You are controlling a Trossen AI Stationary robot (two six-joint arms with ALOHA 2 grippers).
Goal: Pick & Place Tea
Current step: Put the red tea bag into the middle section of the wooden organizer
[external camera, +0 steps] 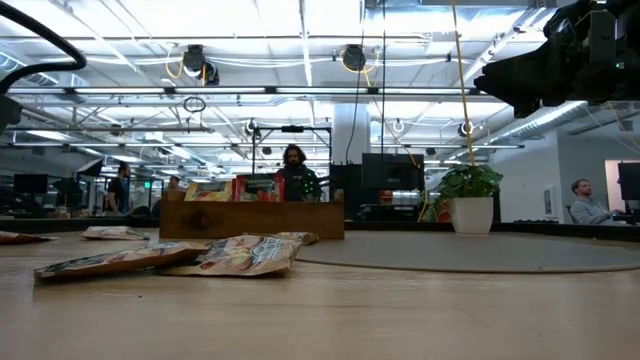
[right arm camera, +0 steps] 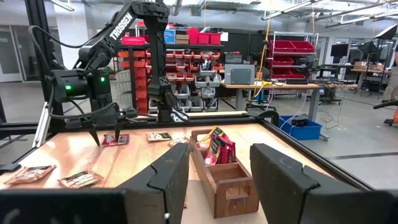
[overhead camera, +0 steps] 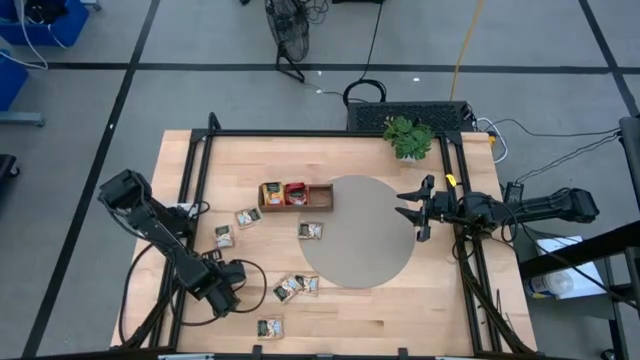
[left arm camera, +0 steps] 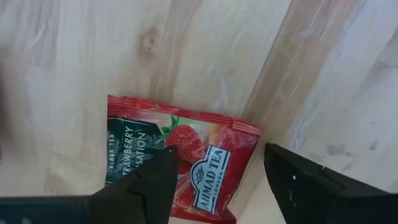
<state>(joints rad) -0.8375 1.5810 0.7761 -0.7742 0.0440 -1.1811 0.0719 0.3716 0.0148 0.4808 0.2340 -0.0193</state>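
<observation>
Starting at the left of the table [overhead camera: 200, 330], your left gripper [left arm camera: 217, 180] is down low near the front-left corner w/ its claw open, one finger over a red tea sachet [left arm camera: 180, 155] that lies flat on the wood, the other just past its right edge; the print says strawberry. You can't tell from the wrist view if the fingers touch it. Other tea sachets are spread on the wood nearby: one [overhead camera: 269, 327] near the front edge, a small bunch [overhead camera: 296, 286] just beside the round grey mat [overhead camera: 365, 240], one [overhead camera: 224, 236] and one [overhead camera: 247, 217] further back, & one [overhead camera: 311, 231] right at the mat's edge. Behind those sits the brown wooden tray [overhead camera: 295, 196], w/ a yellow sachet [overhead camera: 271, 193] & a red one [overhead camera: 295, 192] in its left parts; its right end touches the mat. Further right, a small green plant [overhead camera: 408, 137] stands at the back edge. Your right gripper [overhead camera: 410, 208] hangs over the mat's right side, claw open, holding nothing, well apart from the sachets. People show in the room behind the table.
</observation>
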